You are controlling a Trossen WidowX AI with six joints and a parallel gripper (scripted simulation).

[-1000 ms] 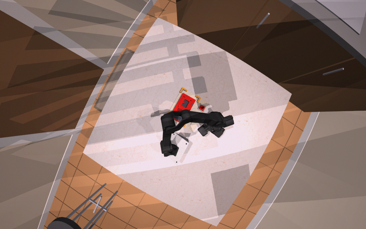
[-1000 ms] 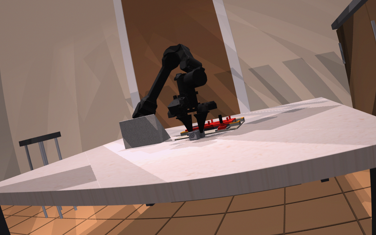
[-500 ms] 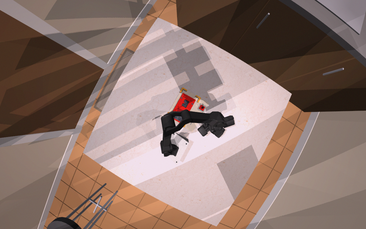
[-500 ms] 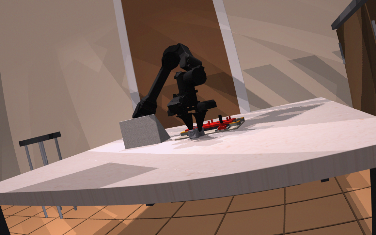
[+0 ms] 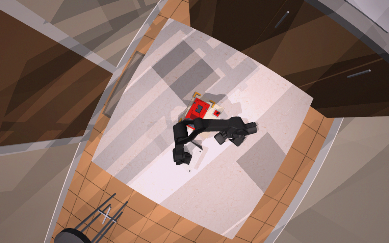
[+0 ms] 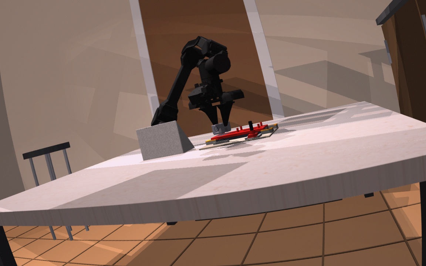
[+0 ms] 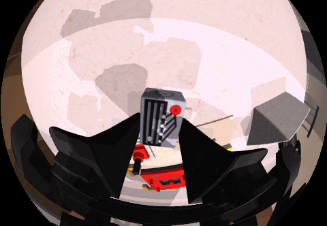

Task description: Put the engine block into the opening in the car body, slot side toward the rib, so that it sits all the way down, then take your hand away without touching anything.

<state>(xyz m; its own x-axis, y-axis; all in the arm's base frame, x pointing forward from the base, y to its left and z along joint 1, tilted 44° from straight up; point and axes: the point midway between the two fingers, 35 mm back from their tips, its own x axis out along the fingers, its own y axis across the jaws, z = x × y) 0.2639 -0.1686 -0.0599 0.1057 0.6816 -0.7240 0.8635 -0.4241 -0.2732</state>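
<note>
The grey engine block [image 6: 217, 129] [image 7: 152, 124] is held between my two black fingertips. My gripper [image 6: 220, 124] [image 7: 160, 119] is shut on it. In the wrist view its face with dark slots and a red round spot shows. In the exterior view the block is off the table, at the near left end of the red car body [image 5: 193, 108] [image 6: 241, 133] [image 7: 150, 178], a little above it. The car body has a dark rectangular recess [image 5: 199, 108] in its top. The arm covers its lower end in the top view, where block and fingertips are hidden. The rib cannot be made out.
A cream board [image 5: 220, 107] [image 6: 204, 147] [image 7: 219, 126] lies under the car body, with yellow corner brackets [image 5: 196, 94] [image 6: 267, 130]. A red piece with a black upright post [image 5: 217, 112] [image 6: 250, 126] [image 7: 137, 165] stands beside the body. A grey wedge-shaped block [image 6: 161, 140] [image 7: 283, 115] stands near the arm's base.
</note>
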